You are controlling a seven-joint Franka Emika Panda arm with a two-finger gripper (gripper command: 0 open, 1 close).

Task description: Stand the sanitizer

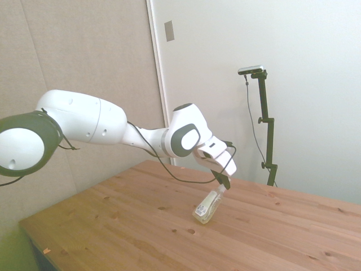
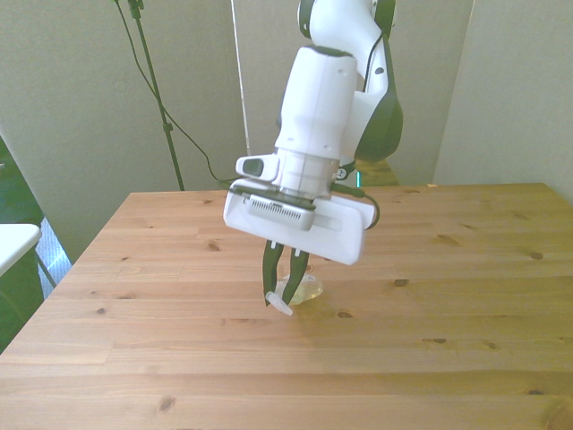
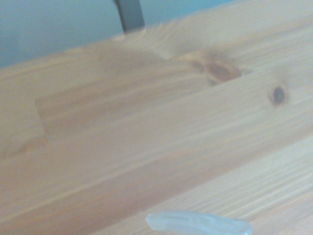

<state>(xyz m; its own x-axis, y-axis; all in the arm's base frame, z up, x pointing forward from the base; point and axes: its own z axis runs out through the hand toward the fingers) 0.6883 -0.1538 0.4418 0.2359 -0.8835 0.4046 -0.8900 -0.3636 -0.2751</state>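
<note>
Table (image 1: 113, 226): bare wooden top carrying the bottle; the work sits near its middle, well away from every edge and corner.
Arm (image 1: 84, 121): reaches in low, wrist pitched over.
Gripper (image 1: 224, 182): fingers pinched narrow on the bottle's neck end, holding it.
Sanitizer (image 1: 207, 208): tilted steeply, base touching the table, top leaning toward the gripper; in the front view (image 2: 300, 288) its base shows behind the fingers.
Nozzle (image 2: 279, 306): white tip juts out below the fingertips.
Doing it well: I judge the base should pivot, not slide; finish the tilt slowly, release only once the base sits flat.
</note>
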